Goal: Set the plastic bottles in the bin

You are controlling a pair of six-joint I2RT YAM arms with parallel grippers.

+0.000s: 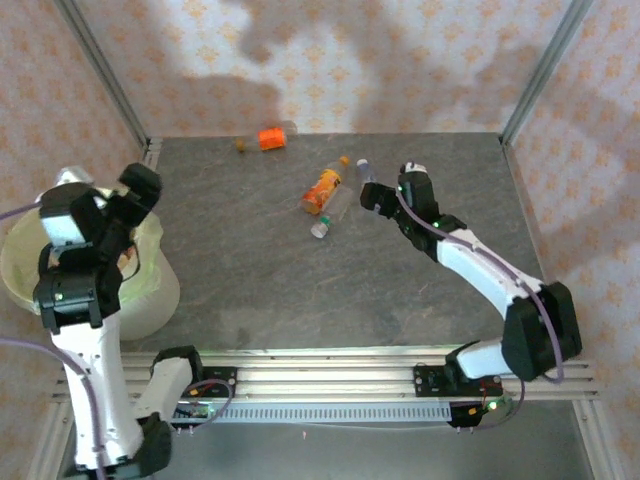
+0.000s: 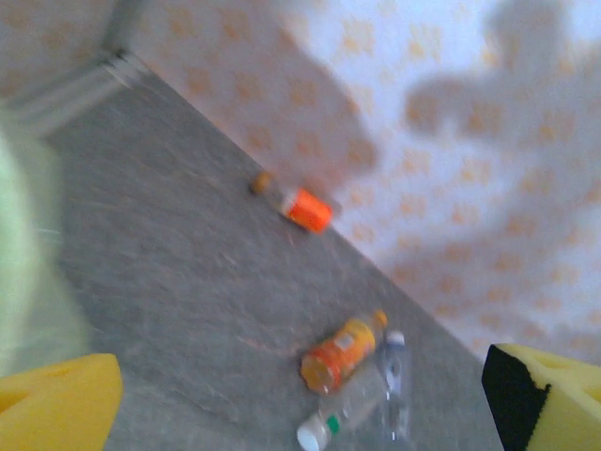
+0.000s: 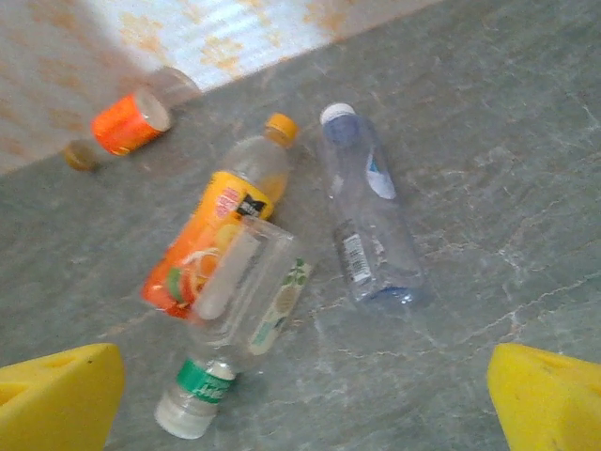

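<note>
In the top view the left arm (image 1: 80,300) covers a big part of the bin (image 1: 155,295), a round white bucket with a pale yellow-green bag, so its inside cannot be seen. The left pincer (image 1: 138,188) hangs over it. In the left wrist view, which is blurred, its yellow pads (image 2: 56,404) are cut by the lower corners and stand far apart, holding nothing. The right pincer (image 3: 300,399) is spread wide too and empty, with only the tips of its pads (image 3: 549,399) in the frame. Just ahead of it three of the plastic bottles (image 1: 322,190) lie on the grey counter (image 3: 488,122): an orange-label bottle (image 3: 211,235) with orange cap, a clear green-band bottle (image 3: 239,315) touching it, and a bluish clear bottle (image 3: 368,211) just beside them, toward the right pad. Far ahead, at the wall (image 3: 188,28), lies a small red-orange bottle (image 3: 127,127). The print on the labels is too small to read
</note>
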